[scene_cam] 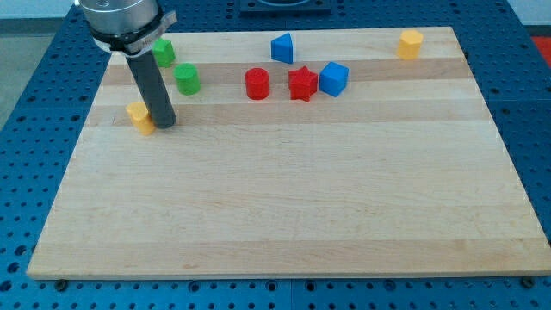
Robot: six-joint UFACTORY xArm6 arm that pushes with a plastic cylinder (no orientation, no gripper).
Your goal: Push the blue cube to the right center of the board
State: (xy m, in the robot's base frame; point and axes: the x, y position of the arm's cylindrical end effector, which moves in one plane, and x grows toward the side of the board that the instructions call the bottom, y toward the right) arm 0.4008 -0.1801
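Board [284,207]: blue cube [333,78] far right of my tip [165,126]

Blue cube [333,78] — touching red star [302,83].

Pale striped wood-grain worktop [284,198] on a blue perforated base [26,129]; blue cube [333,78]; blue wedge-like block [281,48]; red star [302,83]; red cylinder [256,83]; two green blocks [187,78]; two yellow blocks [411,43]; dark rod [153,86].

Dark rod upright, my tip [165,126] on board
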